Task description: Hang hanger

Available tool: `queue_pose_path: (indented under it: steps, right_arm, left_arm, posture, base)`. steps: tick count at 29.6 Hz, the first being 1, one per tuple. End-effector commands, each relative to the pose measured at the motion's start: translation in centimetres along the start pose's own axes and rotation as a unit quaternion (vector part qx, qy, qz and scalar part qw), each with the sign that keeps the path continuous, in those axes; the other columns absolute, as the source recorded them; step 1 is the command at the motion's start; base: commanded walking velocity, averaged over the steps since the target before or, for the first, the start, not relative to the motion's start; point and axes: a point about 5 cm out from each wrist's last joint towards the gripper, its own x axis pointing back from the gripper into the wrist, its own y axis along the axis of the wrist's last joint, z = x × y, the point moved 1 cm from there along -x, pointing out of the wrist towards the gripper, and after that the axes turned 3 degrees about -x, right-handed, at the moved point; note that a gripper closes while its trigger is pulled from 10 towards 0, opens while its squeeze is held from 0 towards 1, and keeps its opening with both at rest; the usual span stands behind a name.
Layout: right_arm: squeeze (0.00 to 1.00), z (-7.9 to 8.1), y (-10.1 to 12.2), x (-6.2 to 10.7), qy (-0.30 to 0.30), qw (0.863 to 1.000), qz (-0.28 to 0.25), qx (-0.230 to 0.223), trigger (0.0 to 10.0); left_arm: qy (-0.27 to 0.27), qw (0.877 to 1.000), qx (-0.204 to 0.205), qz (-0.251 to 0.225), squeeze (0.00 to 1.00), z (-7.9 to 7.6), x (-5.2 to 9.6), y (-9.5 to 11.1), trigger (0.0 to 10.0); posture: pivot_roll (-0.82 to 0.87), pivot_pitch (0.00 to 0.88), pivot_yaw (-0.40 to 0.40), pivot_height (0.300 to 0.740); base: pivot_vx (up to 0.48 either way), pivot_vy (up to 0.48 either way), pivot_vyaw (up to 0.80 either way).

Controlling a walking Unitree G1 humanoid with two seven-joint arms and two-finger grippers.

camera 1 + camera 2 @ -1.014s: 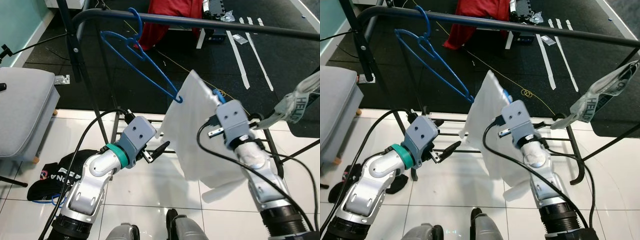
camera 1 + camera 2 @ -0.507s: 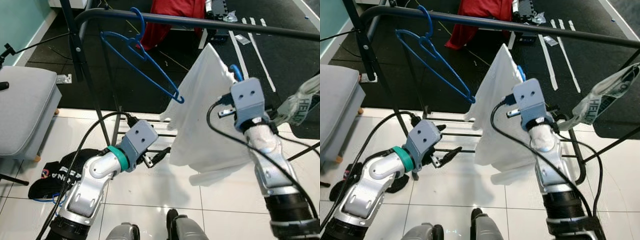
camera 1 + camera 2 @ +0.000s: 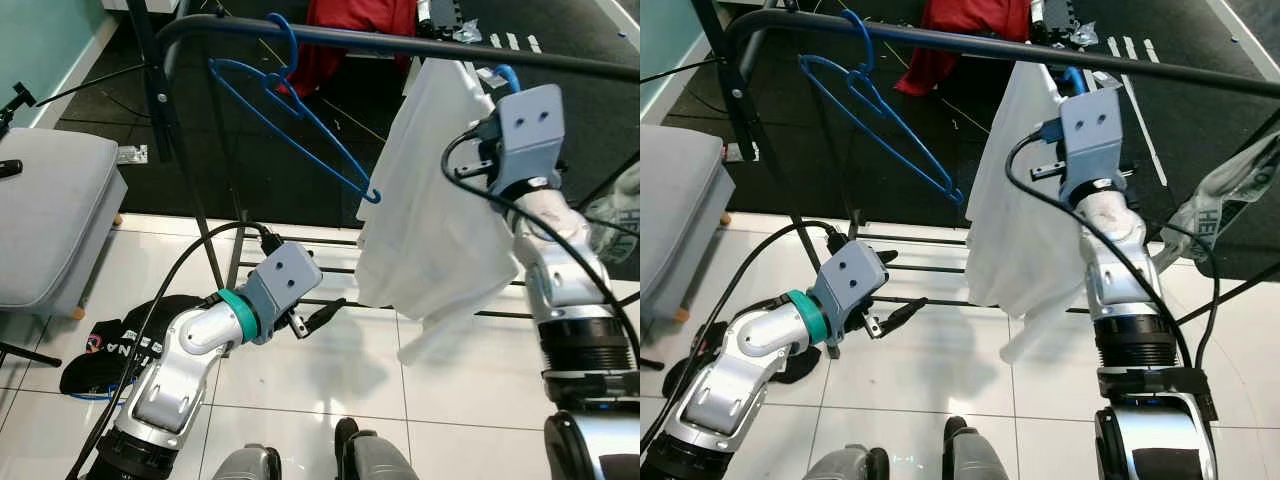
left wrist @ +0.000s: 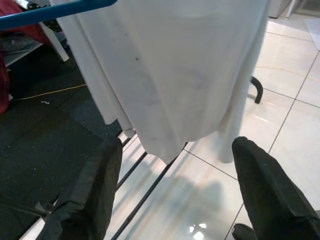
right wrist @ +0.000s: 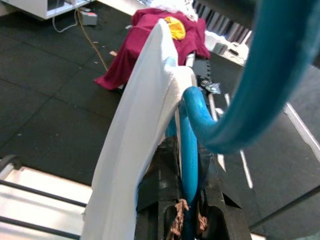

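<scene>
- I've got the right gripper [image 5: 186,212] clamped on the neck of the blue hanger [image 5: 189,131], white garment [image 3: 1025,215] draped over it, raised right up to the black rail [image 3: 940,42].
- The hook [image 3: 508,76] sits level with the rail but I can't tell whether it's over the bar. If I let go short, hanger and garment drop to the tiles [image 3: 330,370] under the rail.
- Cloth is bunched against the neck near my fingers. It could catch between hook and rail and leave the hanger perched, not seated.
- An empty blue hanger [image 3: 290,115] already hangs on the rail, to my left of my load, its low tip just beside the garment's edge. A sideways swing could snag it.
- Left gripper [image 4: 175,195] waits below the rail with fingers apart, empty, facing the hem. Reaching in now risks tugging the garment off.
</scene>
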Motion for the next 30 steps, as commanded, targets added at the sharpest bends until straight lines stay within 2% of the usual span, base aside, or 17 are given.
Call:
queue_pose_path:
  steps: [1,12,14,17,22,25,26,30]
  right_arm:
    - [0.0,-1.0,0.7,-0.5,-0.007,1.0,-0.01,-0.018,0.0]
    - [0.0,-1.5,2.1,-2.4,-0.001,0.999,-0.013,-0.045,0.0]
    - [0.0,-1.6,2.3,-3.1,0.005,0.997,-0.006,-0.076,0.0]
    - [0.0,-1.7,2.3,-3.3,0.006,0.996,-0.004,-0.087,0.0]
    - [0.0,-2.2,2.7,-4.2,0.016,0.991,0.011,-0.135,0.0]
    - [0.0,-2.2,2.7,-4.4,0.021,0.988,0.019,-0.151,0.0]
    - [0.0,-2.1,2.5,-4.6,0.029,0.984,0.031,-0.17,0.0]
    - [0.0,-1.7,1.8,-4.7,0.042,0.98,0.056,-0.185,0.0]
  left_arm:
    - [-0.008,1.0,-0.003,-0.004,0.0,-0.4,0.1,0.2,10.0]
    - [-0.008,1.0,-0.007,0.002,0.0,-0.2,0.4,0.1,10.0]
    - [-0.012,1.0,-0.008,0.003,0.0,-0.2,0.4,0.1,10.0]
    - [-0.014,1.0,-0.009,0.004,0.0,-0.3,0.4,0.1,10.0]
    - [-0.022,1.0,-0.009,0.01,0.0,-0.5,0.6,-0.1,10.0]
    - [-0.025,1.0,-0.01,0.011,0.0,-0.6,0.7,-0.1,10.0]
    - [-0.028,0.999,-0.011,0.009,0.0,-0.6,0.7,0.1,10.0]
    - [-0.032,0.999,-0.011,-0.004,0.0,-0.6,0.7,0.6,10.0]
  posture:
    - [-0.04,0.143,0.018,0.74]
    - [-0.04,0.143,0.012,0.74]
    - [-0.03,0.144,0.013,0.74]
    - [-0.03,0.144,0.013,0.74]
    - [-0.03,0.143,0.009,0.74]
    - [-0.03,0.143,0.009,0.74]
    - [-0.02,0.141,0.004,0.74]
    - [-0.02,0.141,0.004,0.74]
  base:
    - [0.0,0.0,0.0]
    - [0.0,0.0,0.0]
    - [0.0,0.0,0.0]
    - [0.0,0.0,0.0]
    - [0.0,0.0,0.0]
    - [0.0,0.0,0.0]
    - [0.0,0.0,0.0]
    - [0.0,0.0,0.0]
